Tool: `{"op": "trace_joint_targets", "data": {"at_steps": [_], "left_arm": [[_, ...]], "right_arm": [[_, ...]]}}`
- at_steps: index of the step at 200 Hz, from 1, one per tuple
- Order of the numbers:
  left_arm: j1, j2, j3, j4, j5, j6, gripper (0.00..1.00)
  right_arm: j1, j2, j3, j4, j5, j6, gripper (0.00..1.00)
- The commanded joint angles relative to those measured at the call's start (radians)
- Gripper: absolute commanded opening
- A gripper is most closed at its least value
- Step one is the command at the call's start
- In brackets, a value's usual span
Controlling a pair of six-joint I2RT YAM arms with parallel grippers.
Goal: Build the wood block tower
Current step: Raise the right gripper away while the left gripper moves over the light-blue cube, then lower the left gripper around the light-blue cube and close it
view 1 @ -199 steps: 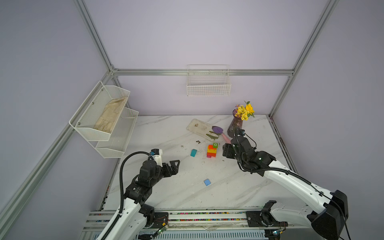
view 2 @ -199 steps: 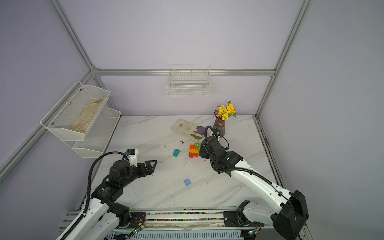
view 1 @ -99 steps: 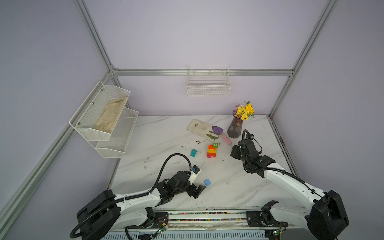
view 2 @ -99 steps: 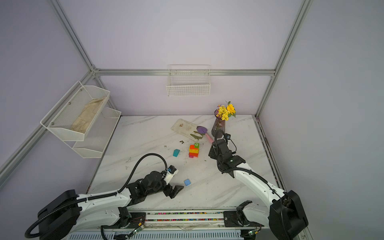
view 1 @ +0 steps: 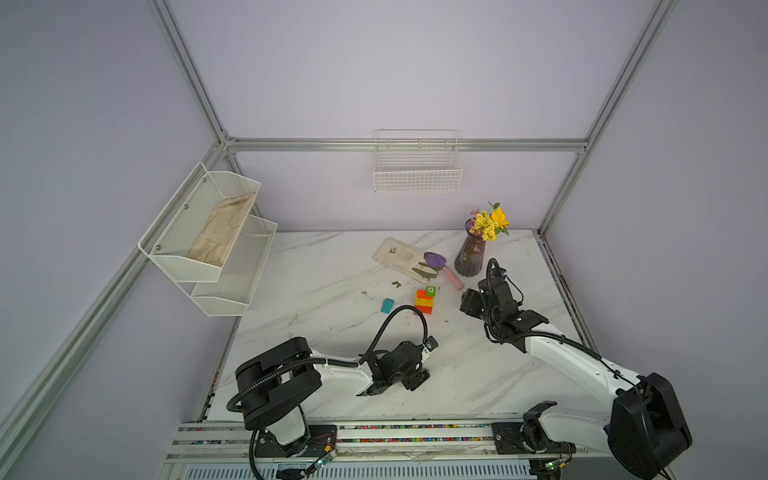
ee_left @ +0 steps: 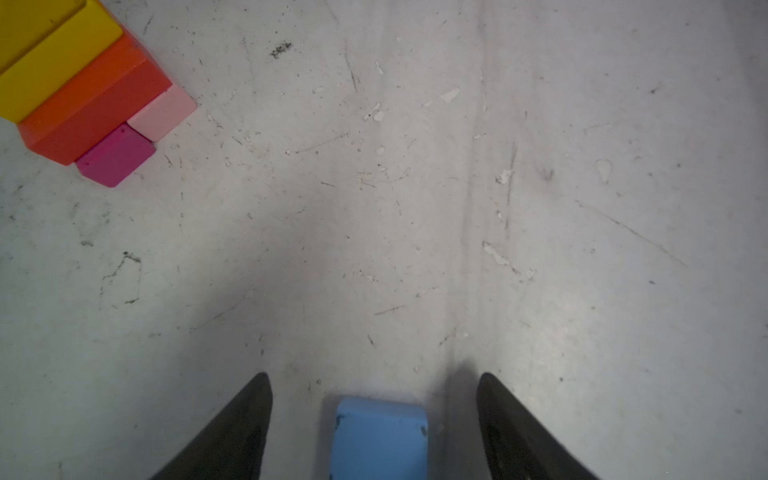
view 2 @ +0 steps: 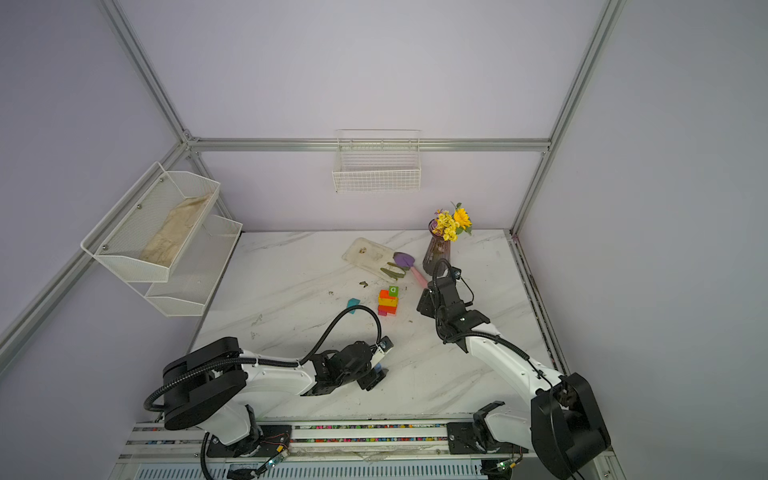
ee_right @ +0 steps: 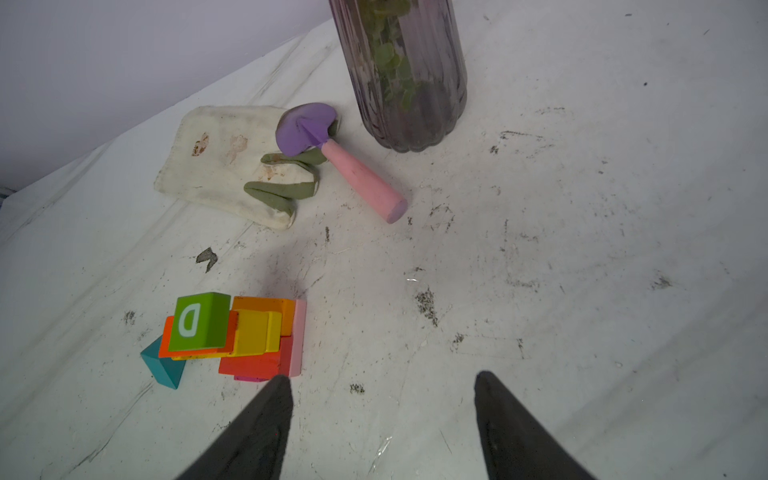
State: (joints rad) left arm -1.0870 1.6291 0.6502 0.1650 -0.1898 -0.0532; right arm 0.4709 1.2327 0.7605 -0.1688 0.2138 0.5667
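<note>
- Top views: the tower [view 1: 424, 302] stands mid-counter [view 1: 332, 266], with red at the base and orange and yellow above. A green block [view 1: 431, 291] marked D sits on top.
- A teal block [view 1: 387, 305] lies on the counter to the tower's left, apart from it in both top views.
- The left pincer [view 1: 417, 377] is low over the counter's near side, well apart from the tower. In a top view a blue block [view 2: 377, 368] shows at its tip.
- The right pincer [view 1: 466, 301] hangs to the right of the tower, near a purple vase [view 1: 470, 257] and a trowel [view 1: 441, 266].
- Left wrist: jaws apart, straddling the blue block, which lies flat on the counter. There is a gap on each side and no contact. At the tower's foot, a magenta block [ee_left: 116, 160] and a pink block [ee_left: 164, 112] sit under the red.
- Right wrist: jaws apart, with nothing but bare counter between them. The tower is just off one fingertip. The teal block lies past it; I cannot tell from here whether they touch.
</note>
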Motion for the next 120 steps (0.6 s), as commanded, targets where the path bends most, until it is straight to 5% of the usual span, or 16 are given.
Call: {"op": "trace_joint_targets", "data": {"at_steps": [1, 38, 83, 120], "left_arm": [[-0.001, 0.024, 0.073, -0.106, 0.009, 0.032, 0.68], [-0.001, 0.001, 0.073, -0.139, 0.041, 0.018, 0.59], [0.0, -0.059, 0.042, -0.17, 0.078, -0.044, 0.69], [-0.001, -0.064, 0.047, -0.216, 0.057, -0.074, 0.59]], "right_arm": [[-0.007, -0.002, 0.003, 0.02, -0.014, -0.005, 0.72], [-0.009, -0.019, 0.0, 0.017, -0.02, -0.004, 0.72], [-0.011, -0.034, -0.002, 0.01, -0.026, 0.002, 0.71], [-0.012, -0.044, -0.006, 0.006, -0.03, 0.002, 0.72]]}}
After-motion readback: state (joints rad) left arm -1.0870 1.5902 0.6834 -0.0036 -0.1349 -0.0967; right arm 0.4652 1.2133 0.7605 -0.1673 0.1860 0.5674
